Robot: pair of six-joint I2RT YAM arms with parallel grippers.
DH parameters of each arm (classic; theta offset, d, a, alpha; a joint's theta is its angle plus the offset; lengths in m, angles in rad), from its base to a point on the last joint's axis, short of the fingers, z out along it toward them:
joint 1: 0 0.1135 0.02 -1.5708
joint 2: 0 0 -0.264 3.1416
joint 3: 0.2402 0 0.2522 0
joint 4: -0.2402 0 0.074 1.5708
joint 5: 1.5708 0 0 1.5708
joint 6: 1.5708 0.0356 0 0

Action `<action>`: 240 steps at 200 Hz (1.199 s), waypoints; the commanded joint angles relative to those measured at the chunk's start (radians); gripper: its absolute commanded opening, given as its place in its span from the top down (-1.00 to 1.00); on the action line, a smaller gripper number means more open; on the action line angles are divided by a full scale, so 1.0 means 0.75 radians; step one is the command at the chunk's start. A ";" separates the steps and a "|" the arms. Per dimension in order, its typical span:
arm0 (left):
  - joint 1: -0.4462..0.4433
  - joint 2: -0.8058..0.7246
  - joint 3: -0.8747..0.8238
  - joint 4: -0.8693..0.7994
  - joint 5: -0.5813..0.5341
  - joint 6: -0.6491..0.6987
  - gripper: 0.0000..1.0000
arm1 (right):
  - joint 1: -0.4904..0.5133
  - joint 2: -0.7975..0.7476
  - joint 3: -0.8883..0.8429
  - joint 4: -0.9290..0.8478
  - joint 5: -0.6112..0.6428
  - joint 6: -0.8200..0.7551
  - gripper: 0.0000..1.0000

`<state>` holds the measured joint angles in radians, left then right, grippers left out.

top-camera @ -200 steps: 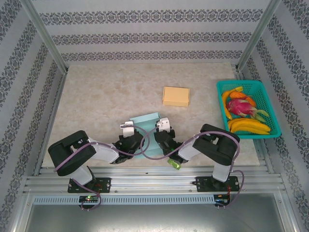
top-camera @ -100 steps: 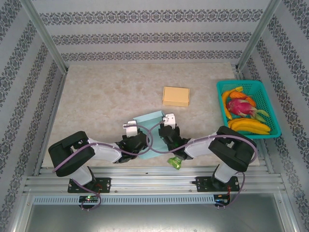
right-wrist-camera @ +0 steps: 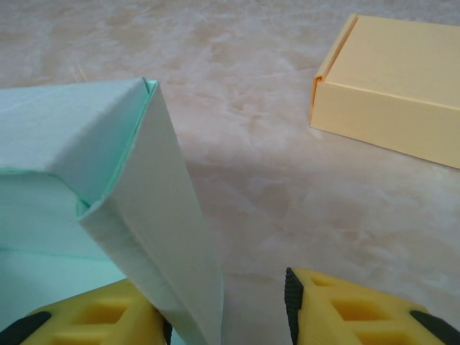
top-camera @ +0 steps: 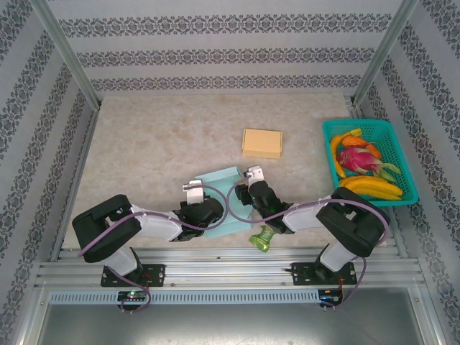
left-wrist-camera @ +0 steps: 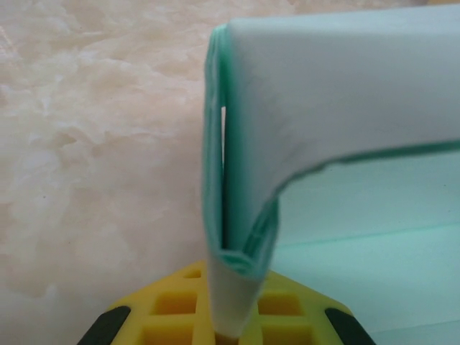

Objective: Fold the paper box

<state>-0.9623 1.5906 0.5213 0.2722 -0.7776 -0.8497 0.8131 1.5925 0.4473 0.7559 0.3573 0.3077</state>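
While the left gripper (left-wrist-camera: 230, 325) pinches the paper box (left-wrist-camera: 338, 93), the right gripper (right-wrist-camera: 226, 307) gapes. That unheld wall may spring flat.

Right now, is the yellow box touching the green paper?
No, bare table lies between the yellow box and the green paper.

A teal basket (top-camera: 394, 149) at the table's (top-camera: 144, 144) 3 o'clock holds bananas (top-camera: 370, 188) and a pink dragon fruit (top-camera: 357, 158). A closed yellow box (top-camera: 262, 143) lies at 1 o'clock (well apart from the basket). A small crumpled green object (top-camera: 263, 238) lies at 5 o'clock.
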 commanded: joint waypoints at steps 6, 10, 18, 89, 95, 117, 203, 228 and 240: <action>0.007 0.040 0.005 -0.169 -0.093 -0.022 1.00 | -0.028 0.016 0.014 0.072 0.063 -0.040 0.07; 0.007 0.043 0.009 -0.172 -0.091 -0.022 1.00 | -0.025 0.019 0.022 0.074 0.060 -0.051 0.07; 0.007 0.050 0.014 -0.171 -0.087 -0.021 1.00 | -0.014 0.025 0.037 0.080 0.061 -0.074 0.07; 0.003 0.066 0.003 -0.103 -0.040 0.008 1.00 | 0.015 0.100 0.138 0.136 0.056 -0.162 0.08; 0.003 0.065 -0.001 -0.087 -0.032 0.015 1.00 | 0.014 0.109 0.145 0.144 0.051 -0.173 0.09; 0.002 0.058 -0.009 -0.066 -0.006 0.023 1.00 | 0.015 0.137 0.162 0.173 0.049 -0.200 0.15; 0.003 0.058 0.060 -0.288 -0.084 -0.121 1.00 | 0.134 0.302 0.218 0.145 0.789 -0.385 0.43; 0.003 0.057 0.061 -0.282 -0.079 -0.114 1.00 | 0.133 0.270 0.180 0.135 0.882 -0.343 0.42; 0.003 0.057 0.063 -0.274 -0.073 -0.105 1.00 | 0.127 0.243 0.164 0.124 0.807 -0.318 0.39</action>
<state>-0.9623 1.6245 0.5789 0.1715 -0.7918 -0.9066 0.9405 1.8034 0.6052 0.8757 0.7856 0.0547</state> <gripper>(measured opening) 0.091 0.295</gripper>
